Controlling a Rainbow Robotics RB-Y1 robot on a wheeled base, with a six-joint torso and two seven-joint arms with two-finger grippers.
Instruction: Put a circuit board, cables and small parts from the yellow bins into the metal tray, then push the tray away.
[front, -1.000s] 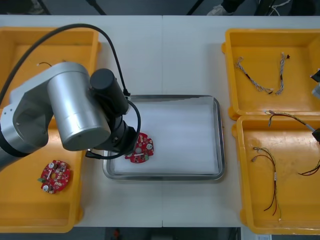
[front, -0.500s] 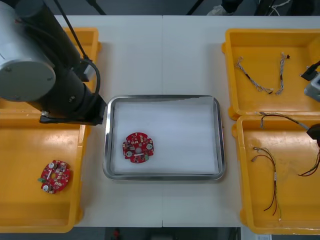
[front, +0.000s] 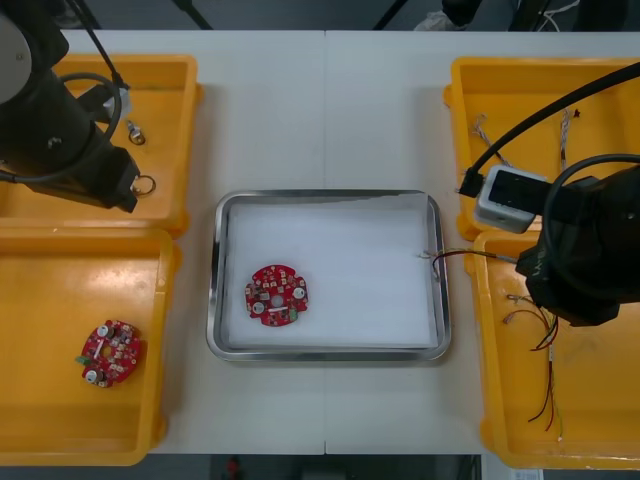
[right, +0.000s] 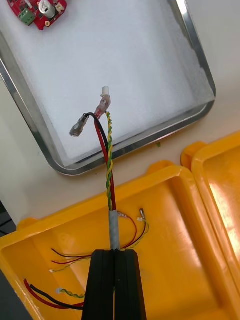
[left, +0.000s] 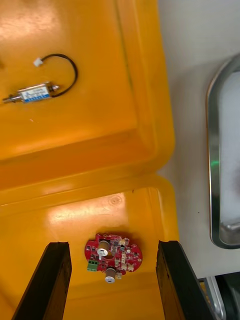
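A round red circuit board lies in the white-lined metal tray, at its near left. My right arm hangs over the near right yellow bin. My right gripper is shut on a twisted red and yellow cable, whose connector ends hang over the tray's right rim. In the front view the cable's tip reaches that rim. My left gripper stands open over the near edge of the far left bin, and a second red board lies in the near left bin.
The far left bin holds small metal parts, one with a black cable loop. More red and yellow cables lie in the near right bin. Blue and white cables lie in the far right bin.
My left arm let go of the board in the tray and drew back over the left bins. My right arm came in from the right carrying the red and yellow cable toward the tray.
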